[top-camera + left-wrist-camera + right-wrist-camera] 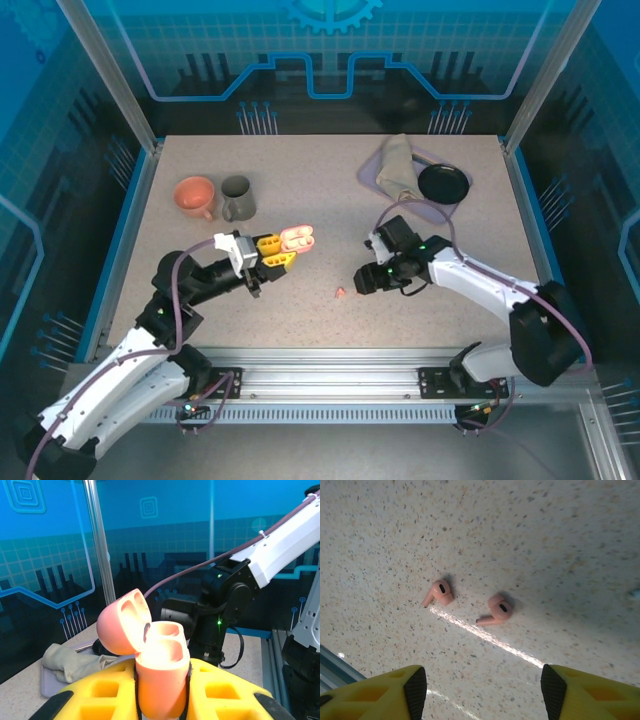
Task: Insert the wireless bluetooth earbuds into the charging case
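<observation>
The left gripper (162, 697) clamps the open charging case (159, 652); the right gripper (482, 690), spread, has two pink earbuds (440, 592) lying just ahead of its jaws, likely light, hard and slippery, so pinch each across the bulb.

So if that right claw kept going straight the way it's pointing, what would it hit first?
Most likely the tabletop, right where two pink earbuds lie; the right gripper points down at them, fingers apart. Which touches first is hard to judge.
</observation>
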Action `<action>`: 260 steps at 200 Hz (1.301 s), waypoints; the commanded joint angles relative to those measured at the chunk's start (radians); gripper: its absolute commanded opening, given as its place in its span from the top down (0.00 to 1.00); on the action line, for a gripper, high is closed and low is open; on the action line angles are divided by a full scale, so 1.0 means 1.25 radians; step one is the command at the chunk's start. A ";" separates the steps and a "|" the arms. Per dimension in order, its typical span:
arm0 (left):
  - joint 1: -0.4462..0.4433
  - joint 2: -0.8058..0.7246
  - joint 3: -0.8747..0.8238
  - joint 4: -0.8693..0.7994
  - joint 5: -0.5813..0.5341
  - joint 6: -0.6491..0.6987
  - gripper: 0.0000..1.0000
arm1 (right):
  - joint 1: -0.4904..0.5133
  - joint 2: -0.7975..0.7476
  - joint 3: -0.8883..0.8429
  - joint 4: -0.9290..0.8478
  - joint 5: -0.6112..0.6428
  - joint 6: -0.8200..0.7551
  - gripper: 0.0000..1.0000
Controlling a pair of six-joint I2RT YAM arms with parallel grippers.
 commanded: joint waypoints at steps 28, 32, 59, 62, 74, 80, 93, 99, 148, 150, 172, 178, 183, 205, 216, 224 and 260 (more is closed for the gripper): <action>0.006 -0.031 -0.017 -0.016 0.003 -0.007 1.00 | 0.084 0.150 0.117 0.034 0.019 -0.004 0.42; 0.006 -0.031 -0.016 -0.017 0.004 -0.006 1.00 | 0.086 0.162 0.124 0.033 0.018 -0.006 0.42; 0.007 -0.033 -0.012 -0.028 0.002 -0.004 1.00 | 0.092 0.226 0.158 0.025 0.009 -0.016 0.45; 0.006 -0.033 -0.012 -0.029 0.001 -0.004 1.00 | 0.092 0.230 0.160 0.024 0.008 -0.018 0.46; 0.006 -0.033 -0.012 -0.030 -0.001 -0.003 1.00 | 0.092 0.250 0.167 0.023 0.001 -0.022 0.47; 0.006 -0.033 -0.011 -0.031 -0.004 -0.002 1.00 | 0.092 0.258 0.169 0.021 0.000 -0.025 0.48; 0.006 -0.033 -0.012 -0.031 -0.004 -0.003 1.00 | 0.092 0.276 0.177 0.024 -0.014 -0.030 0.49; 0.006 -0.033 -0.012 -0.032 -0.005 -0.002 1.00 | 0.093 0.284 0.181 0.024 -0.020 -0.032 0.50; 0.006 -0.032 -0.009 -0.032 -0.009 0.000 1.00 | 0.098 0.331 0.208 0.015 -0.049 -0.041 0.55; 0.007 -0.032 -0.009 -0.033 -0.009 0.001 1.00 | 0.098 0.332 0.209 0.014 -0.050 -0.041 0.55; 0.006 -0.032 -0.007 -0.039 -0.010 0.002 1.00 | 0.101 0.343 0.216 0.008 -0.053 -0.045 0.55; 0.006 -0.032 -0.006 -0.041 -0.009 0.004 1.00 | 0.102 0.345 0.217 0.004 -0.053 -0.045 0.55; 0.006 -0.032 -0.004 -0.044 -0.009 0.004 1.00 | 0.102 0.347 0.217 0.002 -0.052 -0.045 0.55; 0.006 -0.031 -0.003 -0.050 -0.008 0.005 1.00 | 0.104 0.356 0.217 -0.001 -0.058 -0.045 0.57; 0.006 -0.031 -0.003 -0.050 -0.008 0.005 1.00 | 0.106 0.359 0.217 -0.005 -0.061 -0.045 0.58; 0.006 -0.031 -0.003 -0.051 -0.008 0.005 1.00 | 0.107 0.361 0.217 -0.008 -0.062 -0.044 0.58; 0.007 -0.028 -0.004 -0.052 -0.008 0.002 1.00 | 0.110 0.353 0.204 -0.012 -0.070 -0.043 0.60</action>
